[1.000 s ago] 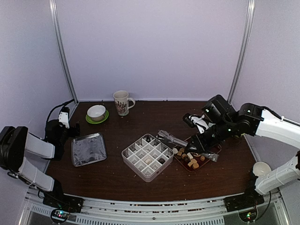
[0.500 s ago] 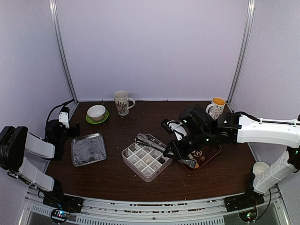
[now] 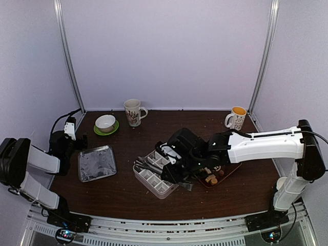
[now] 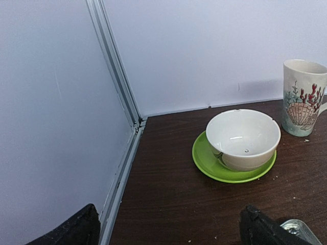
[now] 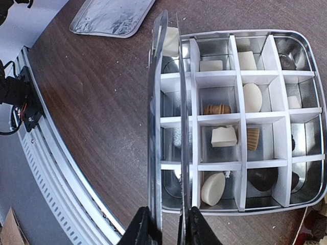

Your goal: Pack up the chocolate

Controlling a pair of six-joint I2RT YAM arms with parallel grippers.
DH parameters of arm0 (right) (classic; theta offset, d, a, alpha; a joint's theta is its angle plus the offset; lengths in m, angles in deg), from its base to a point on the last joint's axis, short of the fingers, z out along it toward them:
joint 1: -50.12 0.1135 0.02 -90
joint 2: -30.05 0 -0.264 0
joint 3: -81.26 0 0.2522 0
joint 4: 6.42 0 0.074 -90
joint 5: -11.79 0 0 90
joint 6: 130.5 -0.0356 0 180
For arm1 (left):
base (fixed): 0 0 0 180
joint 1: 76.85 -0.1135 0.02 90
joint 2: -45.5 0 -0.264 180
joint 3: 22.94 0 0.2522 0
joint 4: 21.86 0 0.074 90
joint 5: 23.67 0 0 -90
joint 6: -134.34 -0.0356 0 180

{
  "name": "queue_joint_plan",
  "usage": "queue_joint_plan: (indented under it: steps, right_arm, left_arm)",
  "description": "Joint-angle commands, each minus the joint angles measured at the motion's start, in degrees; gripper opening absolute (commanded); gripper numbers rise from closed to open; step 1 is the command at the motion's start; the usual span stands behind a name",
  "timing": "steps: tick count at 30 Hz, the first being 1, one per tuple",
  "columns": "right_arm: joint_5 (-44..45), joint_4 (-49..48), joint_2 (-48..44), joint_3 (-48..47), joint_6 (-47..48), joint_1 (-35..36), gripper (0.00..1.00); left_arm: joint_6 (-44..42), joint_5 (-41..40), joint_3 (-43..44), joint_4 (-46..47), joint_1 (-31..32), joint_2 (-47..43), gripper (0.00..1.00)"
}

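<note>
Chocolate in divided tin, tongs possibly loaded

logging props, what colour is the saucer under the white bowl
The saucer is lime green, plain with no pattern; the left wrist view shows it best.

- You are working in a robot test cell in a lab, not a home: plain pale panels wall in the surface on three sides.
- Aluminium posts stand at the back corners.
- Your two arms, left and right, are bolted to a metal rail at the near edge, with a loose cable trailing.
- The mugs and bowl are the only homely touches.
</note>
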Motion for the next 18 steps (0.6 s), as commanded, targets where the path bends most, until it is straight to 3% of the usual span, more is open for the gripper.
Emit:
queue_joint_plan:
  steps: [1,18]
  right_arm:
    - [4.23,-0.23,1.12,-3.09,0.92,0.69,0.25]
    - [4.51,0.84,0.93,-3.47,2.81,0.88,0.35]
  left_arm:
    - [0.53,-0.17,1.24,2.21,-0.48,0.33,0.98]
    - [0.58,-0.21,1.27,2.21,-0.47,0.33,0.98]
